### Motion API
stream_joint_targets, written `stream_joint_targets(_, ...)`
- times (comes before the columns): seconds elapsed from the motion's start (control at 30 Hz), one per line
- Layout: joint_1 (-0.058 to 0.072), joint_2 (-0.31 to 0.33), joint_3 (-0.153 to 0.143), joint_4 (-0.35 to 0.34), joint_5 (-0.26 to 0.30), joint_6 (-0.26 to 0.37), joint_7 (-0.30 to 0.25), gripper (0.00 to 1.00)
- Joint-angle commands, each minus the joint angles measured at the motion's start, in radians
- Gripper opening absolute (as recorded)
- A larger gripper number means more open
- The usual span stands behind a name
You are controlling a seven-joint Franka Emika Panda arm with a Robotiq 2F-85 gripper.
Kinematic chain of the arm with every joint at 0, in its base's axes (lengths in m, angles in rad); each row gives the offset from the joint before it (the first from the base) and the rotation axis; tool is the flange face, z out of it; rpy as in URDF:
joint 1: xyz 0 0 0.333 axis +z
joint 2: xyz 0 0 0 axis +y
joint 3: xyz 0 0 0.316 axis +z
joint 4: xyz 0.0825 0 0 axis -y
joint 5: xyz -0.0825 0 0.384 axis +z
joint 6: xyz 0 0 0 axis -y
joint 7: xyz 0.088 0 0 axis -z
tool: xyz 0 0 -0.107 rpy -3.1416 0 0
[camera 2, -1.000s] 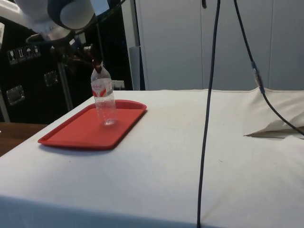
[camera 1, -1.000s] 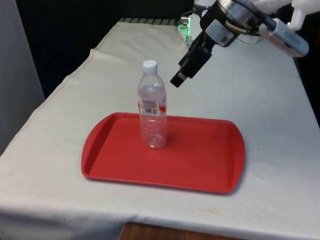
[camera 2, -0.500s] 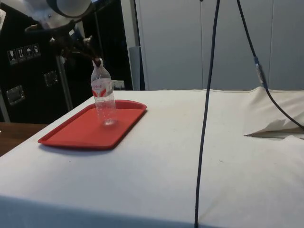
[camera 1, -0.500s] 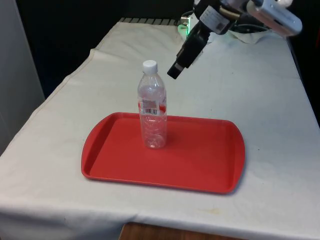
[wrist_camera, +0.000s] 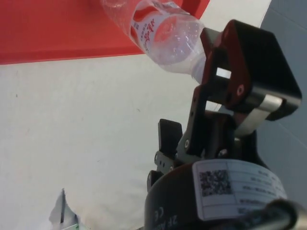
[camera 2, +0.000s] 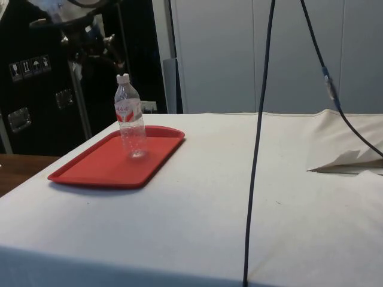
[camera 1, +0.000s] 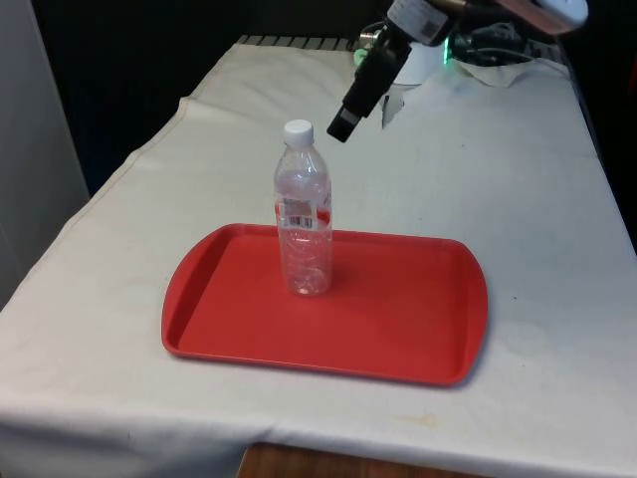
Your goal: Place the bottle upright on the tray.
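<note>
The black two-finger gripper (camera 1: 339, 127) hangs in the air above and beyond the bottle, tilted down toward the front view's left, touching nothing; its jaws stand fully open. One clear plastic bottle with a white cap and red label (camera 1: 304, 210) stands upright on one red rectangular plastic tray (camera 1: 398, 319), which lies flat on the white-clothed tabletop (camera 1: 537, 199).
</note>
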Motion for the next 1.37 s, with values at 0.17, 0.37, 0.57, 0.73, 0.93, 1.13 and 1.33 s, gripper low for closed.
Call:
stream_joint_targets(0.17, -0.013, -0.02, 0.005, 0.004, 0.035, -0.006, -0.023, 1.0)
stream_joint_targets(0.37, -0.018, -0.033, 0.005, 0.01, 0.053, -0.015, -0.034, 1.0)
stream_joint_targets(0.57, -0.023, -0.04, 0.005, 0.027, 0.073, -0.03, -0.047, 1.0)
stream_joint_targets(0.73, -0.026, -0.045, 0.004, 0.046, 0.092, -0.048, -0.059, 1.0)
stream_joint_targets(0.93, -0.029, -0.051, 0.003, 0.06, 0.107, -0.063, -0.068, 1.0)
stream_joint_targets(1.13, -0.031, -0.062, 0.003, 0.072, 0.127, -0.082, -0.077, 1.0)
stream_joint_targets(1.33, -0.026, -0.068, -0.002, 0.072, 0.124, -0.093, -0.074, 1.0)
